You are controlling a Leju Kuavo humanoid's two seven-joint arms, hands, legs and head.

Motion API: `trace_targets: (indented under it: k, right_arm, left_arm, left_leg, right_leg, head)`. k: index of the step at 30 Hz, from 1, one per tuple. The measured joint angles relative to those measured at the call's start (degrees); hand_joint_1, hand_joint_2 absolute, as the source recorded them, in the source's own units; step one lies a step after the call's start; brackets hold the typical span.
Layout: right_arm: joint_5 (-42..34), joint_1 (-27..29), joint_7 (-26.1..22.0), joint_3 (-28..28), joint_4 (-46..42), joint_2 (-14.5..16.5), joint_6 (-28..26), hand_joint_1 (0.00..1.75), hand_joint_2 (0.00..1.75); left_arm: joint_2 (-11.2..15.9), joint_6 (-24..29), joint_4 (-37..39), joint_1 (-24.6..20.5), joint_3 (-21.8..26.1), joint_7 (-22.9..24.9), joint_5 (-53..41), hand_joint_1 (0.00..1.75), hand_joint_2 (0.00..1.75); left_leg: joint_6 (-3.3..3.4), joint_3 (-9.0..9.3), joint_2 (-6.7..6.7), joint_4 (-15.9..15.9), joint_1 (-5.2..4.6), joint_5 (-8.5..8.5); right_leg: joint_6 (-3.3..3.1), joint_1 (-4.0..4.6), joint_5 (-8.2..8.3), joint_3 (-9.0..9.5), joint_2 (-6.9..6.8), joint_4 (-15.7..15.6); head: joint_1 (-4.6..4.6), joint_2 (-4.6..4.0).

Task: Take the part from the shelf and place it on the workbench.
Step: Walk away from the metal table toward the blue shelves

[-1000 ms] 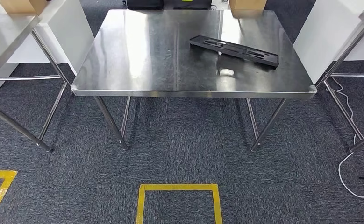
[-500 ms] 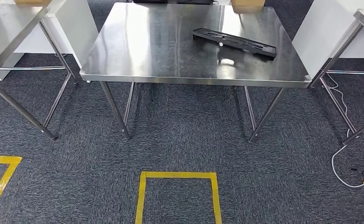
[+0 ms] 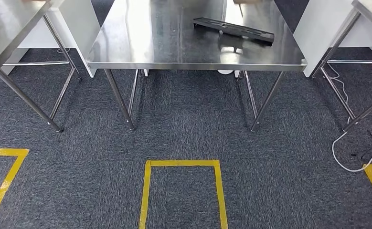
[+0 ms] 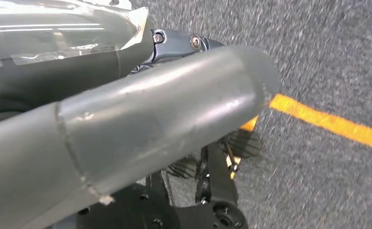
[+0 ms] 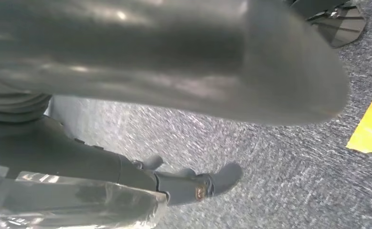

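One black part (image 3: 233, 30) — long, flat, slotted — lies on the far right of the steel workbench (image 3: 174, 57), one of three steel tables above yellow floor squares (image 3: 182, 191). The wrist views add both hands, left hand (image 4: 141, 124) and right hand (image 5: 164, 62), empty over carpet — finger spread cannot be told.
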Motion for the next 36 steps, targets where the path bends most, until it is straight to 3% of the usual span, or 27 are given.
trace_targets:
  k: [1, 2, 5, 6, 7, 8, 9, 10, 12, 13, 14, 16, 17, 19, 21, 22, 23, 24, 25, 26, 28, 29, 31, 32, 33, 34, 36]
  right_arm:
    - [0.25, 0.08, 0.05, 0.21, 0.05, -0.05, 0.38, 0.00, 0.00]
    - [0.42, 0.19, 0.08, 0.45, 0.11, -0.15, 0.57, 0.00, 0.00]
    - [0.58, 0.53, 0.10, 0.90, 0.17, -0.56, 0.70, 0.00, 0.00]
    - [0.57, 0.60, 0.10, 0.92, 0.17, -0.66, 0.75, 0.00, 0.00]
    - [0.53, 0.63, 0.09, 0.93, 0.18, -0.76, 0.83, 0.00, 0.00]
    - [0.45, 0.64, 0.09, 0.94, 0.18, -0.87, 0.92, 0.00, 0.00]
    - [0.33, 0.65, 0.09, 0.94, 0.18, -0.97, 0.99, 0.00, 0.00]
    - [0.18, 0.66, 0.09, 0.94, 0.17, -1.07, 1.02, 0.00, 0.00]
    - [-0.13, 0.73, 0.09, 0.93, 0.17, -1.18, 0.96, 0.00, 0.00]
    - [-0.24, 0.75, 0.09, 0.92, 0.17, -1.20, 0.90, 0.00, 0.00]
    - [-0.34, 0.76, 0.09, 0.92, 0.17, -1.21, 0.83, 0.00, 0.00]
    - [-0.56, 0.85, 0.15, 0.91, 0.21, -1.24, 0.71, 0.00, 0.00]
    - [-0.68, 0.89, 0.18, 0.91, 0.23, -1.26, 0.65, 0.00, 0.00]
    - [-0.83, 1.01, 0.23, 0.90, 0.27, -1.29, 0.56, 0.00, 0.00]
    - [-0.87, 1.21, 0.24, 0.90, 0.28, -1.30, 0.53, 0.00, 0.00]
    - [-0.87, 1.30, 0.24, 0.90, 0.29, -1.32, 0.53, 0.00, 0.00]
    - [-0.88, 1.33, 0.24, 0.89, 0.29, -1.35, 0.53, 0.00, 0.00]
    - [-0.89, 1.33, 0.24, 0.88, 0.29, -1.39, 0.53, 0.00, 0.00]
    - [-0.92, 1.32, 0.26, 0.88, 0.29, -1.43, 0.53, 0.00, 0.00]
    - [-0.97, 1.28, 0.31, 0.88, 0.28, -1.44, 0.54, 0.00, 0.00]
    - [-1.09, 1.23, 0.50, 0.85, 0.28, -1.43, 0.59, 0.00, 0.00]
    - [-1.15, 1.22, 0.60, 0.81, 0.28, -1.42, 0.61, 0.00, 0.00]
    - [-1.22, 1.27, 0.72, 0.76, 0.31, -1.37, 0.64, 0.00, 0.00]
    - [-1.23, 1.26, 0.74, 0.74, 0.32, -1.34, 0.64, 0.00, 0.00]
    - [-1.25, 1.26, 0.75, 0.73, 0.34, -1.34, 0.64, 0.00, 0.00]
    - [-1.25, 1.29, 0.76, 0.72, 0.35, -1.35, 0.64, 0.00, 0.00]
    - [-1.27, 1.36, 0.76, 0.70, 0.35, -1.38, 0.64, 0.00, 0.00]
  left_arm:
    - [-0.04, 0.03, 0.02, 0.16, 0.22, -0.22, 0.23, 0.00, 0.00]
    - [-0.14, 0.04, 0.03, 0.37, 0.43, -0.41, 0.36, 0.00, 0.00]
    - [-0.49, -0.11, 0.04, 0.72, 0.89, -0.77, 0.38, 0.00, 0.00]
    - [-0.52, -0.21, 0.04, 0.73, 0.94, -0.91, 0.32, 0.00, 0.00]
    - [-0.54, -0.33, 0.04, 0.72, 0.96, -1.03, 0.22, 0.00, 0.00]
    - [-0.54, -0.50, 0.04, 0.70, 0.97, -1.15, 0.09, 0.00, 0.00]
    - [-0.56, -0.69, 0.03, 0.68, 0.96, -1.22, -0.10, 0.00, 0.00]
    - [-0.59, -0.93, 0.01, 0.62, 0.96, -1.26, -0.33, 0.00, 0.00]
    - [-0.64, -1.28, -0.03, 0.41, 0.94, -1.34, -0.81, 0.00, 0.00]
    - [-0.65, -1.41, -0.04, 0.29, 0.92, -1.39, -1.02, 0.00, 0.00]
    - [-0.66, -1.50, -0.05, 0.18, 0.89, -1.44, -1.26, 0.00, 0.00]
    - [-0.75, -1.70, -0.06, 0.05, 0.82, -1.59, -1.62, 0.00, 0.00]
    - [-0.81, -1.83, -0.08, -0.01, 0.80, -1.68, -1.78, 0.00, 0.00]
    - [-0.90, -2.04, -0.10, -0.08, 0.78, -1.87, -1.96, 0.00, 0.00]
    - [-0.87, -2.15, -0.13, -0.07, 0.77, -2.02, -2.05, 0.00, 0.00]
    - [-0.86, -2.18, -0.13, -0.07, 0.77, -2.08, -2.06, 0.00, 0.00]
    - [-0.85, -2.21, -0.13, -0.07, 0.77, -2.11, -2.07, 0.00, 0.00]
    - [-0.88, -2.24, -0.13, -0.07, 0.77, -2.13, -2.08, 0.00, 0.00]
    - [-0.92, -2.26, -0.13, -0.08, 0.77, -2.14, -2.09, 0.00, 0.00]
    - [-0.96, -2.28, -0.14, -0.09, 0.77, -2.15, -2.12, 0.00, 0.00]
    - [-1.01, -2.30, -0.18, -0.08, 0.74, -2.21, -2.20, 0.00, 0.00]
    - [-1.01, -2.30, -0.20, -0.08, 0.70, -2.25, -2.25, 0.00, 0.00]
    - [-0.99, -2.30, -0.21, 0.00, 0.55, -2.30, -2.33, 0.00, 0.00]
    - [-0.97, -2.30, -0.21, 0.05, 0.47, -2.31, -2.36, 0.00, 0.00]
    - [-0.97, -2.30, -0.20, 0.12, 0.39, -2.31, -2.39, 0.00, 0.00]
    - [-0.97, -2.30, -0.20, 0.17, 0.33, -2.31, -2.43, 0.00, 0.00]
    - [-1.01, -2.31, -0.21, 0.18, 0.15, -2.32, -2.51, 0.00, 0.00]
  left_leg:
    - [-0.33, -0.31, -0.10, 0.21, 0.14, -0.34]
    - [-0.66, -0.77, -0.23, 1.22, 0.29, -2.08]
    - [-1.33, -2.52, -0.46, 10.43, 0.48, -11.84]
    - [-1.47, -2.85, -0.47, 14.29, 0.49, -13.48]
    - [-1.53, -2.66, -0.47, 17.05, 0.50, -13.45]
    - [-1.51, -1.81, -0.47, 18.27, 0.52, -12.28]
    - [-1.39, 0.06, -0.47, 17.21, 0.56, -10.57]
    - [-1.19, 3.02, -0.55, 14.06, 0.59, -9.44]
    - [-0.63, 9.57, -0.83, 5.34, 0.49, -10.06]
    - [-0.37, 11.71, -0.96, 2.12, 0.33, -11.01]
    - [-0.17, 12.60, -1.02, 0.35, 0.13, -11.67]
    - [0.59, 11.87, -0.81, -0.68, 0.02, -11.28]
    - [1.17, 11.13, -0.66, -1.02, 0.09, -10.70]
    - [2.15, 9.42, -0.32, -1.39, 0.22, -9.20]
    - [2.39, 7.61, -0.19, -1.36, 0.08, -7.78]
    - [2.34, 6.65, -0.11, -1.31, 0.04, -7.03]
    - [2.24, 5.66, -0.01, -1.23, 0.03, -6.29]
    - [2.06, 4.61, 0.08, -1.08, 0.05, -5.54]
    - [1.82, 3.68, 0.12, -0.86, 0.09, -4.85]
    - [1.52, 2.90, 0.12, -0.53, 0.04, -4.26]
    - [0.83, 1.91, 0.08, 0.11, -0.12, -3.08]
    - [0.51, 1.66, 0.06, 0.24, -0.18, -2.50]
    - [-0.21, 1.39, -0.03, 0.21, 0.02, -1.64]
    - [-0.58, 1.09, -0.16, 0.69, 0.17, -2.44]
    - [-0.92, 0.63, -0.28, 2.05, 0.32, -4.40]
    - [-1.19, -0.09, -0.40, 4.68, 0.46, -7.47]
    - [-1.63, -1.69, -0.52, 12.53, 0.56, -13.53]
  right_leg:
    - [-0.49, -0.17, 0.44, -0.57, -0.11, 0.30]
    - [-1.21, -0.36, 1.03, -1.19, -0.28, 0.44]
    - [-2.70, -0.24, 3.16, -3.55, -0.85, 0.61]
    - [-2.77, -0.07, 3.87, -4.46, -0.96, 0.76]
    - [-2.73, 0.05, 4.48, -5.46, -1.01, 1.02]
    - [-2.62, 0.13, 5.00, -6.48, -1.03, 1.40]
    - [-2.44, 0.16, 5.41, -7.41, -1.01, 1.93]
    - [-2.26, 0.16, 5.72, -8.25, -0.97, 2.53]
    - [-1.73, 0.37, 6.24, -9.52, -0.91, 3.74]
    - [-1.33, 0.43, 6.58, -9.98, -0.93, 4.10]
    - [-0.89, 0.46, 6.95, -10.35, -0.96, 4.30]
    - [-0.02, 0.50, 7.49, -11.21, -0.92, 4.62]
    - [0.02, 0.55, 6.66, -11.91, -0.82, 5.48]
    - [-0.48, 0.40, 2.32, -13.90, -0.51, 9.90]
    - [-0.64, 0.11, -1.94, -15.62, -0.33, 16.62]
    - [-0.16, -0.06, -2.31, -15.76, -0.30, 19.18]
    - [0.56, -0.22, -1.60, -15.33, -0.28, 20.55]
    - [1.40, -0.38, 0.09, -13.87, -0.27, 19.82]
    - [2.06, -0.54, 1.77, -11.46, -0.25, 17.16]
    - [2.31, -0.68, 2.50, -8.26, -0.22, 12.87]
    - [1.71, -0.57, 1.62, -2.66, -0.01, 4.00]
    - [1.22, -0.39, 0.89, -1.42, 0.07, 1.60]
    - [0.15, -0.44, 1.16, -1.89, 0.05, 1.08]
    - [-0.50, -0.62, 1.65, -2.34, -0.08, 1.19]
    - [-1.28, -0.82, 2.29, -2.88, -0.24, 1.22]
    - [-1.90, -0.97, 3.02, -3.53, -0.43, 1.22]
    - [-2.52, -0.69, 4.49, -5.27, -0.71, 1.35]
  head:
    - [-0.10, 0.00]
    - [-0.15, 0.00]
    - [-0.49, 0.00]
    - [-0.55, 0.00]
    - [-0.55, 0.00]
    - [-0.58, 0.00]
    - [-0.58, 0.00]
    - [-0.61, 0.00]
    - [-0.60, 0.00]
    - [-0.58, 0.00]
    - [-0.56, 0.00]
    - [-0.53, 0.00]
    - [-0.49, 0.00]
    - [-0.17, 0.00]
    - [0.12, 0.00]
    - [0.16, 0.00]
    - [0.20, 0.00]
    - [0.24, 0.00]
    - [0.24, 0.00]
    - [0.27, 0.00]
    - [0.21, 0.00]
    - [0.17, 0.01]
    - [0.02, 0.01]
    - [-0.03, 0.01]
    - [-0.11, 0.00]
    - [-0.19, 0.00]
    - [-0.27, 0.00]
